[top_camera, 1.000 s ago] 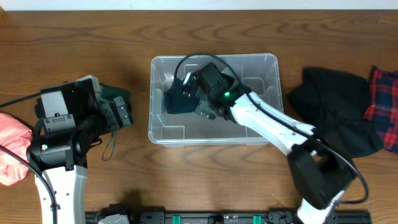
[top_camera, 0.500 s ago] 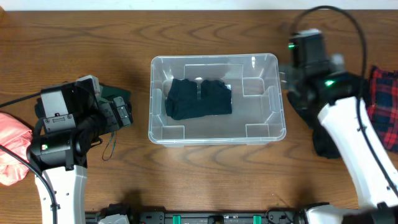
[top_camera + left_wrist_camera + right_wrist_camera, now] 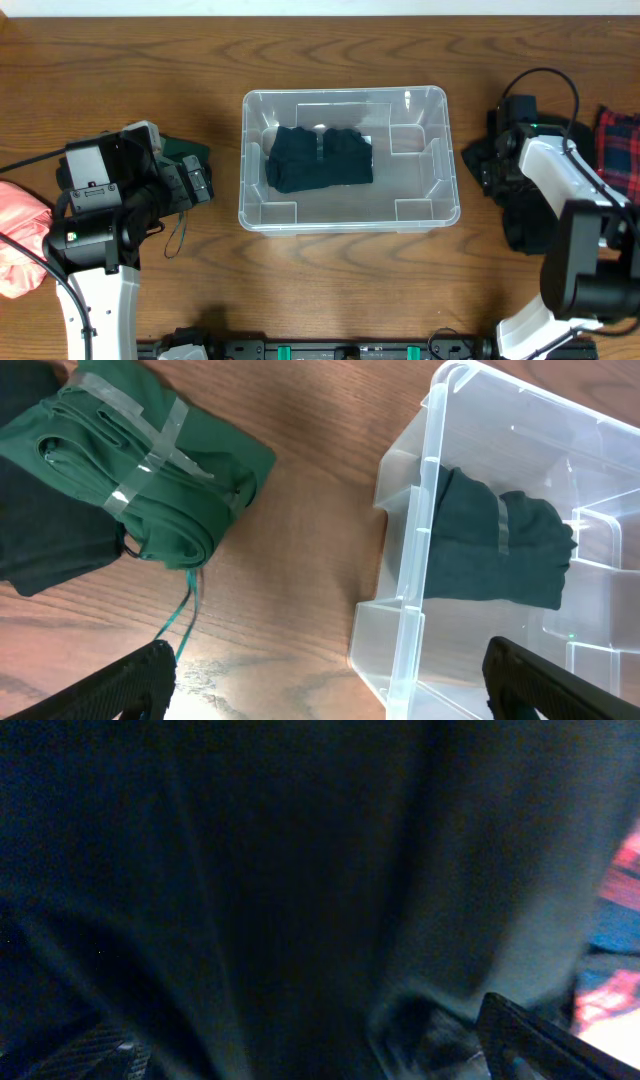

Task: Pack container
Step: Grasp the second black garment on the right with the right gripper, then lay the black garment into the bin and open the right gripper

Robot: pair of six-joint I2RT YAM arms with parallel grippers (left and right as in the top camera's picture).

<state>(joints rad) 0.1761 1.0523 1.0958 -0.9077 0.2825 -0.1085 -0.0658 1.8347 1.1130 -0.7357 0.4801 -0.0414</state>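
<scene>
At the centre of the wooden table [image 3: 330,50], seen from overhead, the container [image 3: 345,90] stands upright and open, its long sides running from 9 to 3 o'clock. A folded dark teal garment [image 3: 320,160] lies on its floor, toward the 9 o'clock half of the bin, and a strip of clear tape crosses it. The 3 o'clock half shows only the moulded notches along the walls.

At 9 o'clock from the bin, near it but apart from its wall, a green folded bundle [image 3: 150,470] lies on the wood, bound with clear tape. A thin green thread [image 3: 185,615] trails from it toward 6 o'clock. The left gripper [image 3: 325,685] hovers beside this bundle. In the left wrist view its two fingertips sit at the lower corners of the picture, spread wide, with only bare wood and the corner of the bin between them. It holds nothing. A pink cloth [image 3: 20,240] lies at the far 9 o'clock edge, partly behind the left arm.

At 3 o'clock from the bin a black garment [image 3: 530,190] lies crumpled on the table, just clear of the wall. A red plaid cloth [image 3: 620,150] lies beyond it at the edge, touching it or overlapping it. The right gripper [image 3: 325,1055] is down over the black garment. In its wrist view dark cloth fills nearly everything, and the two fingertips show at the lower corners, spread apart. Whether they touch the cloth I cannot tell.
</scene>
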